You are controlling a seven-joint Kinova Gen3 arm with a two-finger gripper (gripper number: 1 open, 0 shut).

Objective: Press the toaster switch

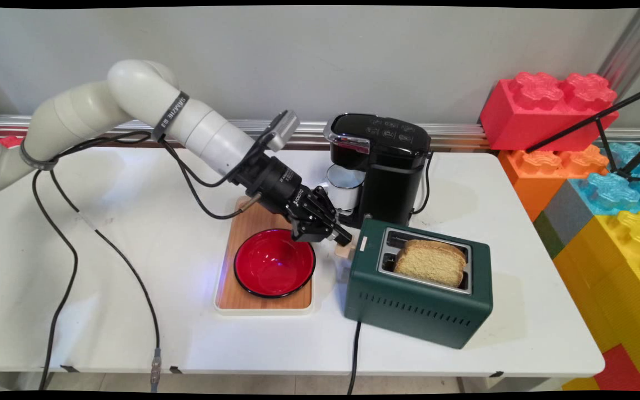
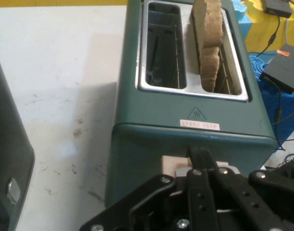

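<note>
We see the pincer [image 1: 338, 238] low at the green toaster [image 1: 417, 283], right against its end wall, where a pale lever knob [image 1: 345, 250] sticks out. In the hand view the black fingers [image 2: 200, 159] look drawn together on or just above that knob [image 2: 173, 166], though we cannot tell whether they actually grip it or only press on it. The toaster's long axis runs straight away from the pincer. One slice of bread [image 1: 430, 262] stands in the slot nearer the camera; the other slot is bare. Just beside the pincer on the other side, a red bowl [image 1: 274, 263] rests on a wooden board [image 1: 261, 297]. Behind stands a black coffee machine [image 1: 378, 164] with a white mug [image 1: 345, 189] under it, all on the white tabletop [image 1: 131, 250].
</note>
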